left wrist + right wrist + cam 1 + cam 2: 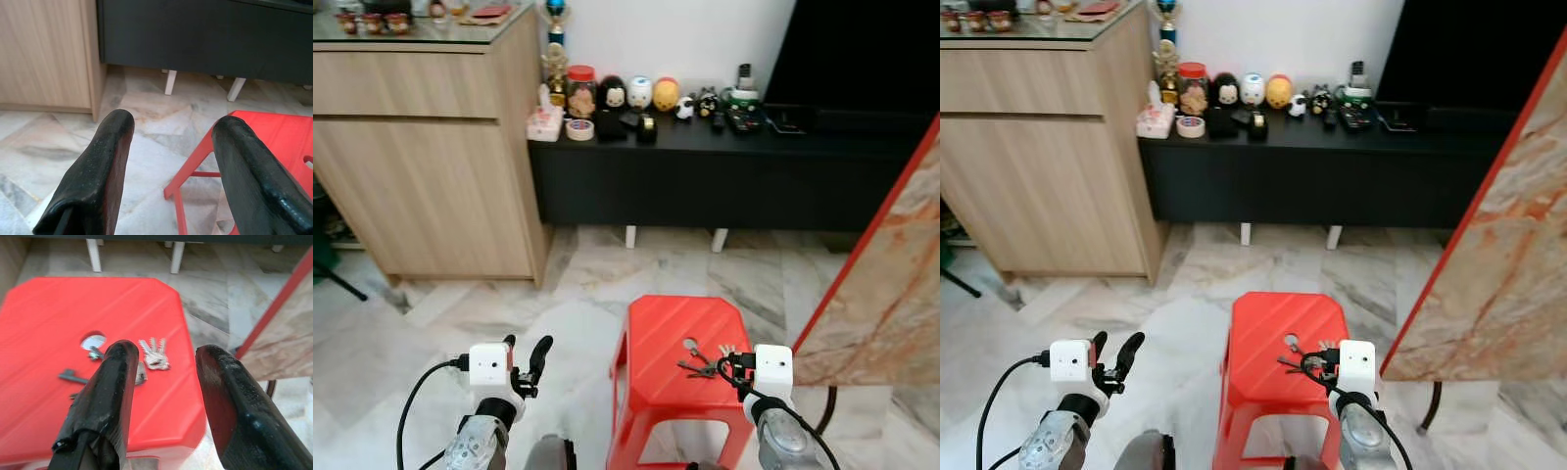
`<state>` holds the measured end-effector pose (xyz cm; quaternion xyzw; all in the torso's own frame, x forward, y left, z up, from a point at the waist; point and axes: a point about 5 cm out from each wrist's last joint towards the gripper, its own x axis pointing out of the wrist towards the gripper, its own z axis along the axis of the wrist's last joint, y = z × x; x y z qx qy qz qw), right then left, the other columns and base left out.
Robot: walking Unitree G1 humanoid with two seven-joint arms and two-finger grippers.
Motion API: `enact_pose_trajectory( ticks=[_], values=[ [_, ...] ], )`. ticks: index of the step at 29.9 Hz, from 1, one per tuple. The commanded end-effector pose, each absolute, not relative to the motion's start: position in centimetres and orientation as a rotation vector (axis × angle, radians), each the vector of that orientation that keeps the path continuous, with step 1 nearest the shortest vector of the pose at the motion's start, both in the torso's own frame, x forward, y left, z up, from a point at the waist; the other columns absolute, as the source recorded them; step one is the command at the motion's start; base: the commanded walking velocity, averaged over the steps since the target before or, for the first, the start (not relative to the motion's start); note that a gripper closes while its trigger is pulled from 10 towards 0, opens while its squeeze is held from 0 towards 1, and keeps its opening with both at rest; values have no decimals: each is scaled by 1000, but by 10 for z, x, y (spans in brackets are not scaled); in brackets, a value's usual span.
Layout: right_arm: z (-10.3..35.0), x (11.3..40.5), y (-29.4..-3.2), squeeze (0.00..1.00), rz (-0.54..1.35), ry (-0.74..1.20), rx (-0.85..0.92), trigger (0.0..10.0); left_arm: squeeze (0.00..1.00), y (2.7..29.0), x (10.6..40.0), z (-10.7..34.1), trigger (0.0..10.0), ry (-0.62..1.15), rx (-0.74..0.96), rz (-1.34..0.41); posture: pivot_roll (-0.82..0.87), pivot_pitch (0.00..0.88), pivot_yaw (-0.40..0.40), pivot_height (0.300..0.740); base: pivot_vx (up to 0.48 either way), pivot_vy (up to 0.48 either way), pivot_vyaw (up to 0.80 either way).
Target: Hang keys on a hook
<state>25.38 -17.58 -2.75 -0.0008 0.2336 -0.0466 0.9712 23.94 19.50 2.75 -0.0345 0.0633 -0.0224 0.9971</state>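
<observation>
- two grippers hang low over the marble floor; the left gripper is out over bare tiles to the left of the red stool, its fingers spread apart with nothing between them; open floor runs from there to the wooden cabinet and the black low console
- the right gripper sits just above the stool's right front part, released and holding nothing; a marble-patterned panel with a red edge stands close on its right, leaving little room on that side
- the keys lie flat on the stool top near its right edge, just beyond the right fingertips; the silver bunch fans with its blades pointing away from the robot, toward the console; a darker single key lies crosswise to the left
- the left finger of that gripper covers part of the bunch, so the ring joining the keys is hard to make out; a small round hole in the stool top lies beside them
</observation>
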Motion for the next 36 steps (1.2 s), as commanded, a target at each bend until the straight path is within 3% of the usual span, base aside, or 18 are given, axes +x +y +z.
enact_pose_trajectory(
  ticks=[1,15,36],
  values=[
    [-25,258,-178,0,-91,464,-10,10000,0,193,241,30,10000,124,-62,-57,35,19,-72,653,0,0,0],
    [-21,256,-176,0,-83,402,10,10000,0,192,243,30,10000,124,-71,-52,33,20,-70,653,0,0,268],
    [-22,255,-171,0,-67,397,23,10000,0,192,244,31,10000,118,-67,-55,33,23,-70,653,267,0,205]
  ],
)
